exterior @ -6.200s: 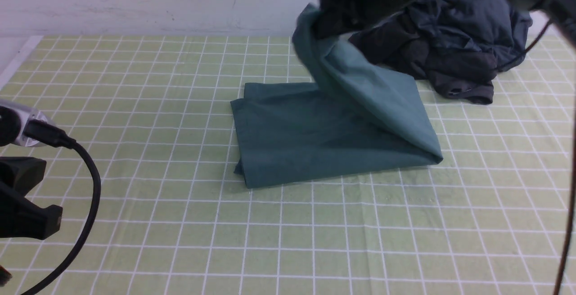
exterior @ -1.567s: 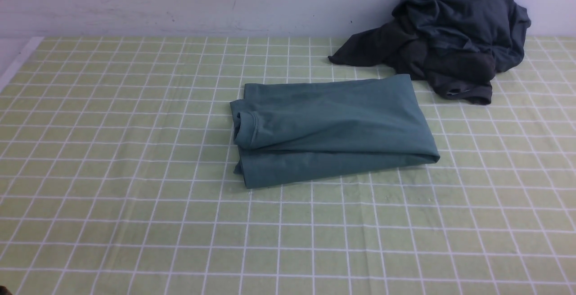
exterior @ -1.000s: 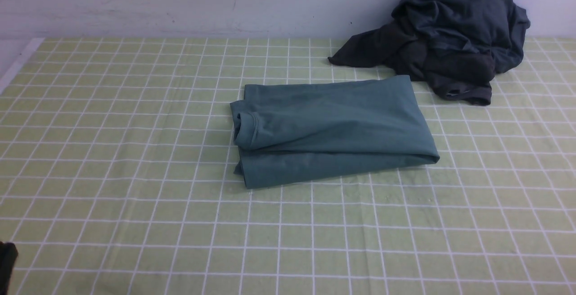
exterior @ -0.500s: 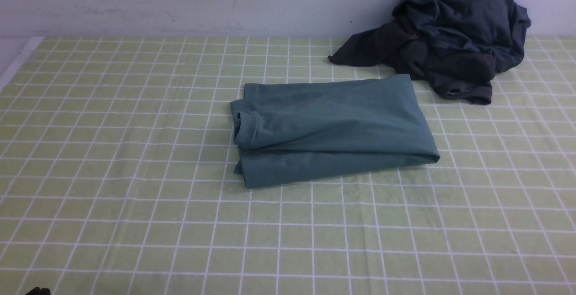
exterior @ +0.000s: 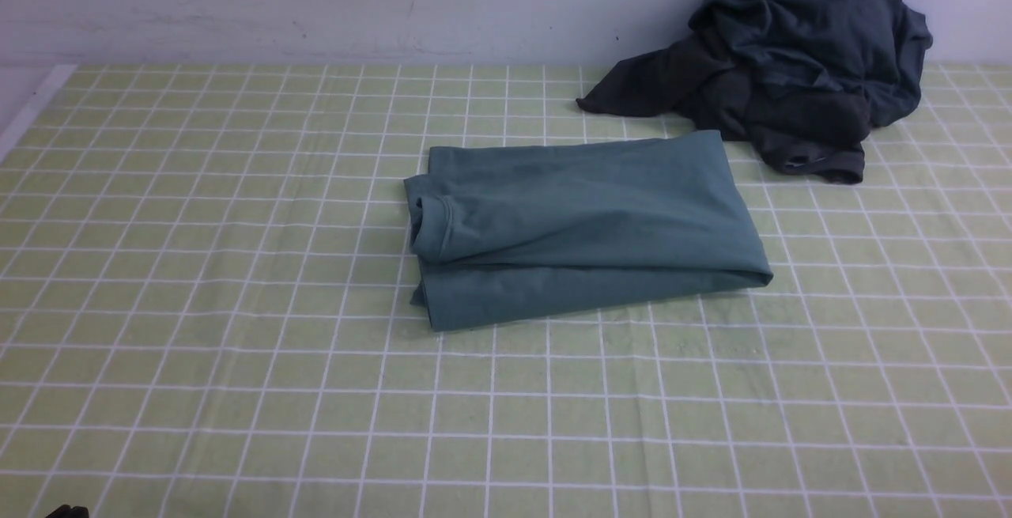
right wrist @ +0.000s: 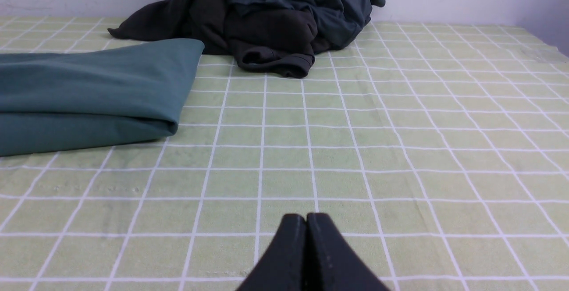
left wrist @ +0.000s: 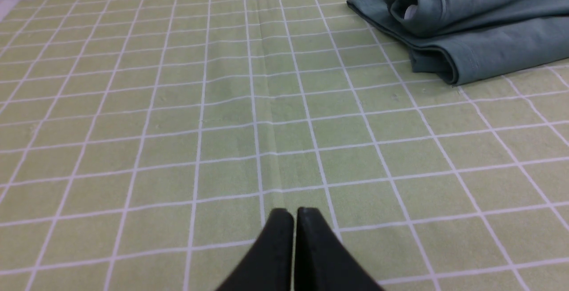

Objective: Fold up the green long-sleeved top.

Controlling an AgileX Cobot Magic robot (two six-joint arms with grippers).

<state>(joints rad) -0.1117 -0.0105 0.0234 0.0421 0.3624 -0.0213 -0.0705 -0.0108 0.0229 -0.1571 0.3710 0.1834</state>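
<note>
Since six seconds ago we see our right arm gone from over the table, and the lifted flap now lies flat. Across the green checked cloth (exterior: 237, 344), the green long-sleeved top (exterior: 585, 225) rests folded at centre, just beside the dark garment pile (exterior: 791, 67). Our left gripper (left wrist: 293, 213) and right gripper (right wrist: 306, 217) hover pinched together, holding nothing.

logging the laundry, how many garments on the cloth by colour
green: 1, the folded top
charcoal-grey: 1, crumpled in the far right pile
black-brown: 1, in the same pile
total: 3
</note>
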